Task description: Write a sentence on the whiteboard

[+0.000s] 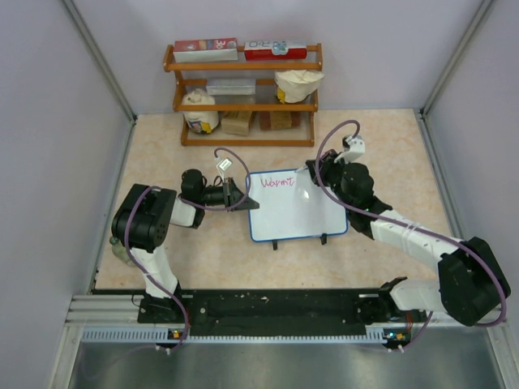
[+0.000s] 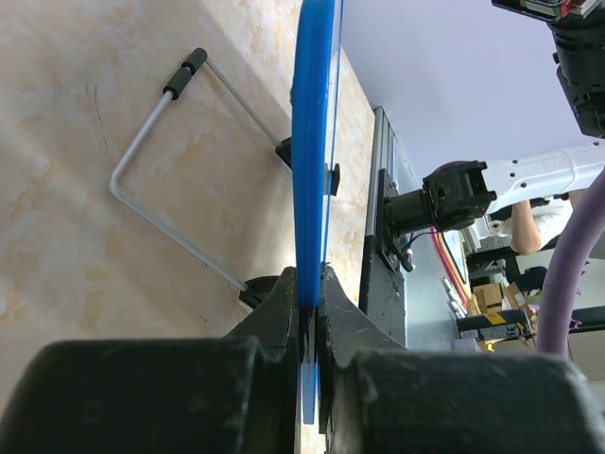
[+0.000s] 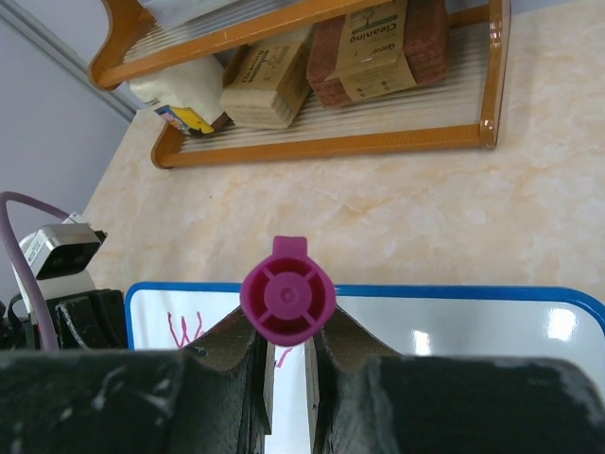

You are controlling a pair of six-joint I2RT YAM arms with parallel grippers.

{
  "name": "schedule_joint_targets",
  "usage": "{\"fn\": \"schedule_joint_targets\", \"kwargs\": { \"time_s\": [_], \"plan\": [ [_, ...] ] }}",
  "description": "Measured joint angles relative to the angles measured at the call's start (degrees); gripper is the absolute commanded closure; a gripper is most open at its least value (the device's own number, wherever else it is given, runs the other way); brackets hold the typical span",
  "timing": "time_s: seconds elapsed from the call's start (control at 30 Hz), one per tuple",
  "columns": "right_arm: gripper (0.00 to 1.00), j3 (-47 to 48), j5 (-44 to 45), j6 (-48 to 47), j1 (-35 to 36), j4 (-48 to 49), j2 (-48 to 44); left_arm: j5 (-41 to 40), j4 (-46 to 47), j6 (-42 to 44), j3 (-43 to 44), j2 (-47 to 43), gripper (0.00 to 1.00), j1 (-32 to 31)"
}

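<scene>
Wooden shelf with boxes and bags sits at the far edge, apart from both arms. Whiteboard is mid-worktop, wire stand behind it, pink scribble top-left. Left gripper is clamped tight on the board's left edge. Right gripper pinches a magenta marker at the board's far edge.

Honestly the whiteboard is glossy white with a smooth blue plastic frame, the marker is magenta plastic, and the shelf is shiny varnished wood.
</scene>
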Motion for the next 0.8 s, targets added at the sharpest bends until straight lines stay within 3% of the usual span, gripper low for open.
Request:
{"fn": "schedule_joint_targets", "kwargs": {
  "time_s": [0.8],
  "plan": [
    [1.00, -4.6, -2.3, 1.1, -0.5, 2.4, -1.6, -0.1, -0.2, 0.0, 0.0, 0.0, 1.00, 0.0]
  ]
}}
